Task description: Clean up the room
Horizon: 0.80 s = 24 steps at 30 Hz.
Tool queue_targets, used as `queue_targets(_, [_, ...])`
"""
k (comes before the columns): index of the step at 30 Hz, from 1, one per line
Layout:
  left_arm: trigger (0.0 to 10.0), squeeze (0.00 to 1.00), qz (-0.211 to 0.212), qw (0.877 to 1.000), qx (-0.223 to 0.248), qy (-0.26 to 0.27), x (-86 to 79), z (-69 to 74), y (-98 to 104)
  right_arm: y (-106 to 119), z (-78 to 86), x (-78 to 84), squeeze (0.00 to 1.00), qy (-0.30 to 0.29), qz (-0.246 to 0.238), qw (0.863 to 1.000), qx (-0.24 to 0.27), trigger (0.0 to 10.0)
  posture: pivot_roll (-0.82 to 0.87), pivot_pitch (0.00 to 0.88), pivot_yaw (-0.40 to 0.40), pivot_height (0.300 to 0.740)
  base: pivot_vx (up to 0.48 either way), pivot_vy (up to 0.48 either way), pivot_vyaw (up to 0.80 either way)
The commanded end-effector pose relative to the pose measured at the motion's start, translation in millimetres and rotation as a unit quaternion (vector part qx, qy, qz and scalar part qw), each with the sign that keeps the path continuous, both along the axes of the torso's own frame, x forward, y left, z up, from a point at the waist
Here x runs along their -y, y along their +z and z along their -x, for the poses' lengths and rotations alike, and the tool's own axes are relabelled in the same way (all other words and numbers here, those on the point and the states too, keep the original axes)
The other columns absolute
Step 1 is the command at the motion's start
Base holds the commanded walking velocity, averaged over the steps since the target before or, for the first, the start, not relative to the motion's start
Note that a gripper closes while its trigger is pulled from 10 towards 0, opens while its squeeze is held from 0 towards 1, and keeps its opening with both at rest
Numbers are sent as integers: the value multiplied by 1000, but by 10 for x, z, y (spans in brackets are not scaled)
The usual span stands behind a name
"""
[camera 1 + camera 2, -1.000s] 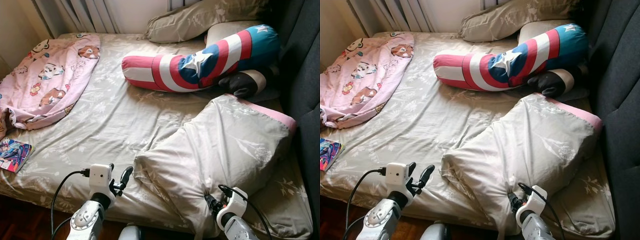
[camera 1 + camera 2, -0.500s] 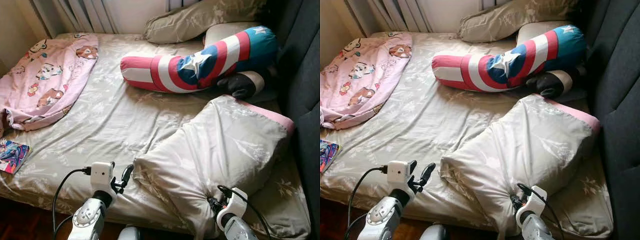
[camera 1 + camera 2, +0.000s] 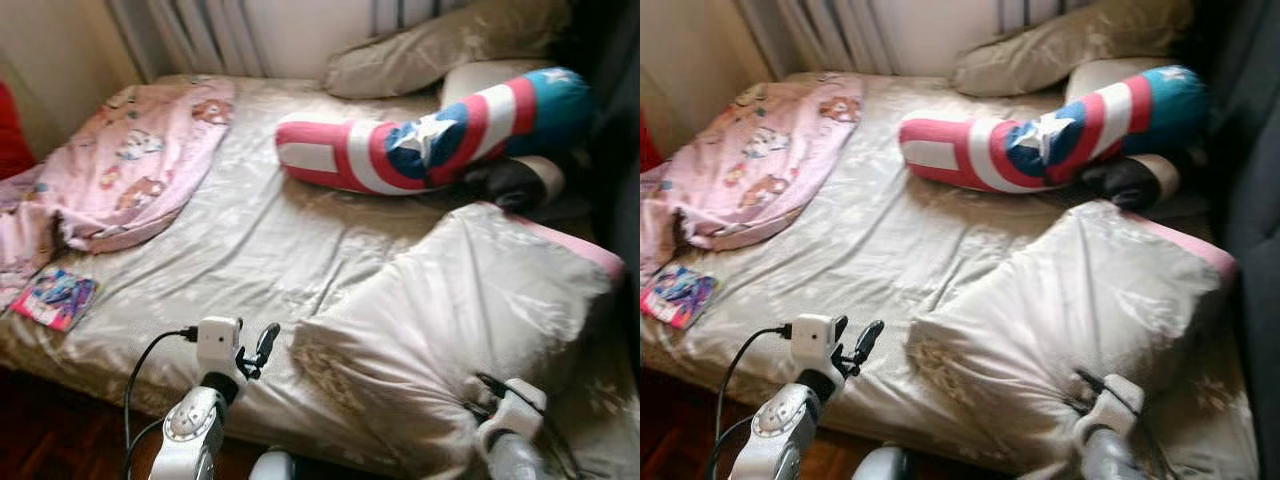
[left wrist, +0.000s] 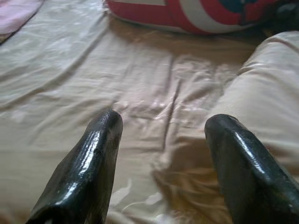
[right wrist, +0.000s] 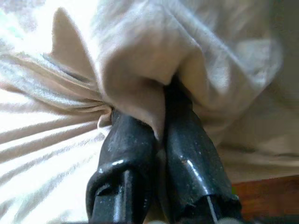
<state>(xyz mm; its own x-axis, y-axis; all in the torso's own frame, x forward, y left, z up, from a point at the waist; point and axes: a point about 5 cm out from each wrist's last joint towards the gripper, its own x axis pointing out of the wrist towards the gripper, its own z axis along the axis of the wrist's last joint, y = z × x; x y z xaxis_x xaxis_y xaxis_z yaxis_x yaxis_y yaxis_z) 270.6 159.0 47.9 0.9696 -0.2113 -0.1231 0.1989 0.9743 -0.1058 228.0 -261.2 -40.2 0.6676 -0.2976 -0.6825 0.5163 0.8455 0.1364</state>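
- Bed (image 3: 250, 250): covered by a beige leaf-print sheet, creased across the middle; head views blurred.
- Pillow (image 3: 470, 310): large, beige, pink trim at its far edge; lying slantwise on the right half of the bed, near corner by the front edge.
- Right gripper (image 5: 156, 140): at the pillow's near edge, low right in the head views; fingers closed tight together, a fold of pillow fabric pinched between them.
- Left gripper (image 4: 163, 140): held just above the sheet near the bed's front edge, left of the pillow's near corner; fingers spread wide apart, nothing between them but bare sheet.
- Bolster (image 3: 430, 140): long, curved, red and white stripes with a blue end and a white star; lying across the far right part of the bed, beyond the pillow.
- Dark cushion (image 3: 510, 180): black with a pale band, tucked between the bolster and the pillow's far end.
- Second pillow (image 3: 440, 45): beige leaf print, at the far edge of the bed against the wall, behind the bolster.
- Blanket (image 3: 130, 165): pink with cartoon animal print, rumpled, spread over the far left part of the bed, one end drooping toward the left edge.
- Book (image 3: 55, 298): colourful cover, flat on the sheet at the near left, just below the blanket's end.
- Floor (image 3: 60, 430): dark wood, seen beneath the bed's front edge.
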Motion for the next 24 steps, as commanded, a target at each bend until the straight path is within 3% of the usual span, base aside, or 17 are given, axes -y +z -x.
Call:
queue_targets(1, [10000, 0, -10, 1000, -5, 6, -39, 9, -33, 287, 1, 539, 0, -81, 90, 992, 40, 0, 3, 52, 60, 668, 0, 0, 0])
queue_targets(5, [10000, 0, -9, 1000, -6, 9, -52, 9, -48, 477, 51, 854, 0, -117, 144, 982, 46, 0, -9, 54, 61, 668, 0, 0, 0])
queue_targets(6, [10000, 0, -10, 1000, -7, 9, -58, 6, -53, 614, 85, 1043, 0, -127, 189, 973, 43, 0, -20, 59, 64, 668, 0, 0, 0])
queue_targets(7, [10000, 0, -10, 1000, -7, 8, -59, 5, -54, 679, 105, 1128, 0, -133, 207, 968, 40, 0, -20, 59, 64, 668, 0, 0, 0])
queue_targets(12, [10000, 0, -11, 1000, -6, 7, -66, -9, -59, 885, 208, 1412, 0, -168, 266, 949, 28, 0, -26, 66, 67, 668, 0, 0, 0])
queue_targets(24, [10000, 0, -13, 1000, -4, 7, -79, -4, -57, 977, 250, 1502, 0, -177, 308, 934, 19, 0, -11, 81, 72, 668, 0, 0, 0])
